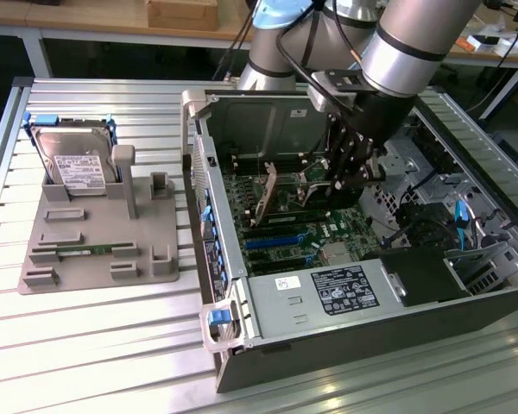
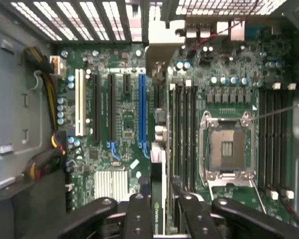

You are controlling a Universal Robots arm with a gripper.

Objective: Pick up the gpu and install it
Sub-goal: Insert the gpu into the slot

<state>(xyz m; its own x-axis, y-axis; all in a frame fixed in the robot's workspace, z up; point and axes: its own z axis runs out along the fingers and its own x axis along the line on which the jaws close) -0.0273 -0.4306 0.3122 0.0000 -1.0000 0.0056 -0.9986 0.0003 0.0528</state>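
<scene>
Now the gripper (image 1: 345, 177), clenched on the gpu (image 1: 266, 197), hovers inside the case (image 1: 328, 297); installing needs alignment with the blue slot (image 2: 141, 109).

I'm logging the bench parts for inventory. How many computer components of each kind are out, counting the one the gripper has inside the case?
Hard drive, in the grey holder: 1
Memory stick, in the grey holder: 1
Gpu, held edge-down over the motherboard by the gripper: 1
Total: 3

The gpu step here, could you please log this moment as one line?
gripper: inside open computer case | gpu: held on edge above motherboard, not seated | hard drive: on grey fixture
</scene>
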